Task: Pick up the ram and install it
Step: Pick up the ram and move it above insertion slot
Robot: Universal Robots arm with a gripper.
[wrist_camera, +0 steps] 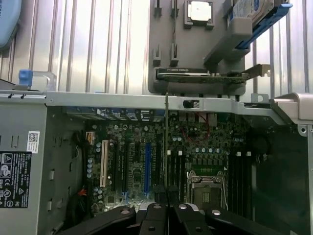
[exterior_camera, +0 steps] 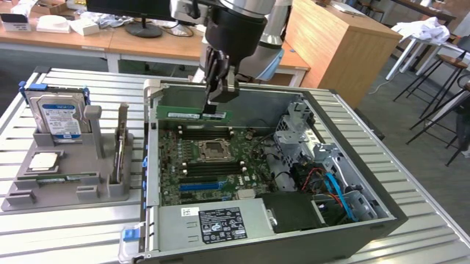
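The fingers [exterior_camera: 222,91] are clamped on the ram [exterior_camera: 189,114], holding it on edge above the far side of the motherboard [exterior_camera: 176,159] in the open computer case [exterior_camera: 378,223].

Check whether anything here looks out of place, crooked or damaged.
Nothing stands out. The gripper is shut on the ram, held on edge above the motherboard inside the open case. The hard drive and processor sit in their grey holder beside the case, and no damage shows.
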